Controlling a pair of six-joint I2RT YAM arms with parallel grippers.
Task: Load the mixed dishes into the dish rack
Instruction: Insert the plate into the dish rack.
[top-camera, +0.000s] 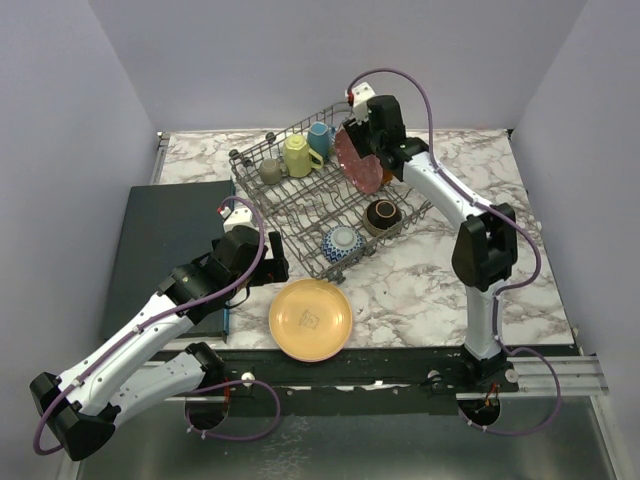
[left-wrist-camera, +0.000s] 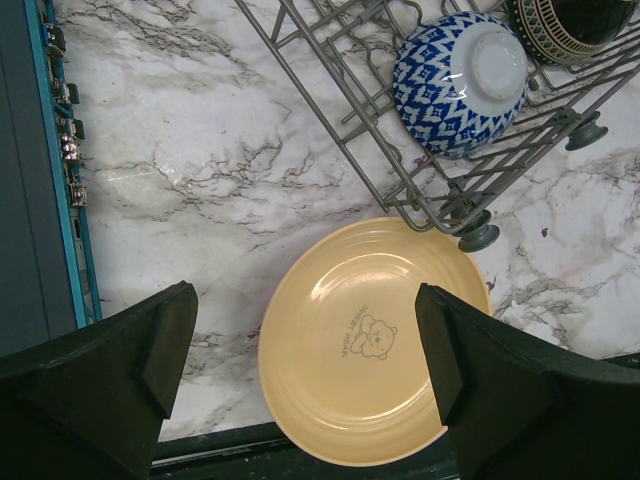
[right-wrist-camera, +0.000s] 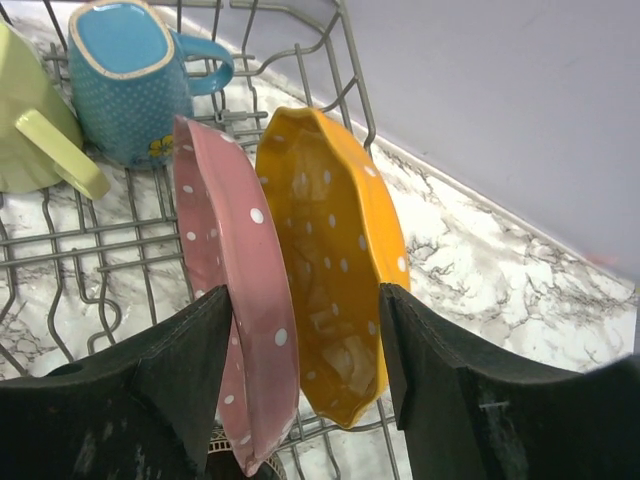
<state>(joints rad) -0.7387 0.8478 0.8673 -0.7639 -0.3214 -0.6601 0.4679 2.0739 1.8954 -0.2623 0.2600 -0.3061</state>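
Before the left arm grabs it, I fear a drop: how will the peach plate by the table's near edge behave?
The peach plate looks glossy, so probably rigid, slippery and breakable. Lying flat on the marble table, it would likely slide when pushed. Its rim seems to overhang the near edge; a nudge there might tip it off.

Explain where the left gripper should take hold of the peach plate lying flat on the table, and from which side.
Probably the rim, from the left. The peach plate lies flat, face up, so only its raised rim offers a pinch. The dish rack crowds the far-right rim; the left side borders bare marble, near the open left gripper.
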